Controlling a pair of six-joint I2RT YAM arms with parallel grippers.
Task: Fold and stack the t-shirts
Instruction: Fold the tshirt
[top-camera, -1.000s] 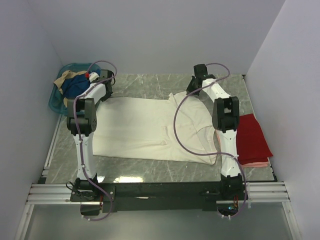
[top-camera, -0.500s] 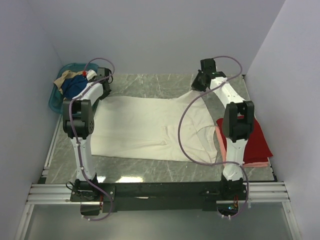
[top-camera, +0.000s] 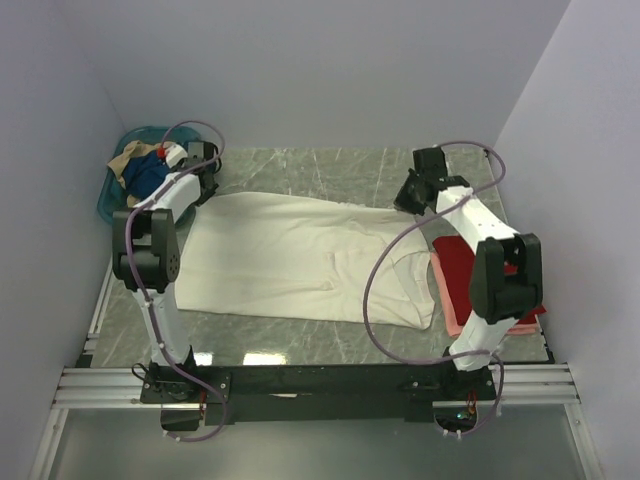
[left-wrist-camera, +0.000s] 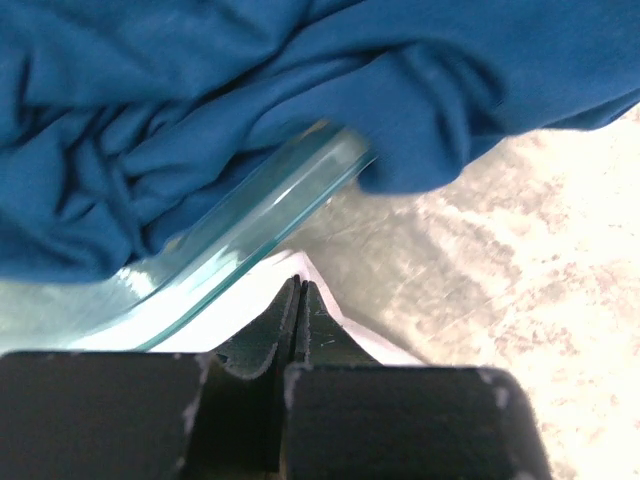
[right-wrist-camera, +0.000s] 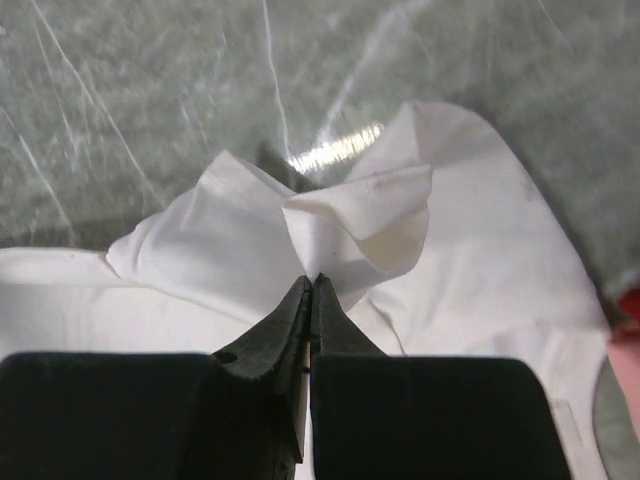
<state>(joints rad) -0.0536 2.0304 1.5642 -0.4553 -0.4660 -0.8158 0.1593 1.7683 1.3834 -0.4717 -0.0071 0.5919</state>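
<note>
Both pincers were clamped on the far edge of the cream-white t-shirt (top-camera: 290, 255), which lay spread face-up across the marble table (top-camera: 300, 165) between them. The left pincer (left-wrist-camera: 298, 288) had its fingers pressed together on what looked like the shirt's far hem corner, with white cloth showing on either side of the tips. Just beyond those tips ran the rim of the teal basket (left-wrist-camera: 250, 215), and a blue garment (left-wrist-camera: 200, 100) spilled over it. The right pincer (right-wrist-camera: 311, 283) was closed on a puckered fold of the same shirt at the sleeve end. The cloth rose into a small peak right ahead of its tips and fanned out flat to both sides.

Behind and to the right of the right pincer, near its own arm, the red t-shirt (top-camera: 458, 258) lay folded on top of the pink t-shirt (top-camera: 447, 300), touching the cream shirt's neck end.

The step in hand appeared to be the spreading: the shirt was drawn out along its far edge so that it lay flat before any fold. The body looked smooth, but the sleeve near the right pincer was bunched.

The next move likely called for setting that edge down taut and even, keeping the left corner clear of the basket. Both pincers would then let go and take fresh holds for the first fold.
</note>
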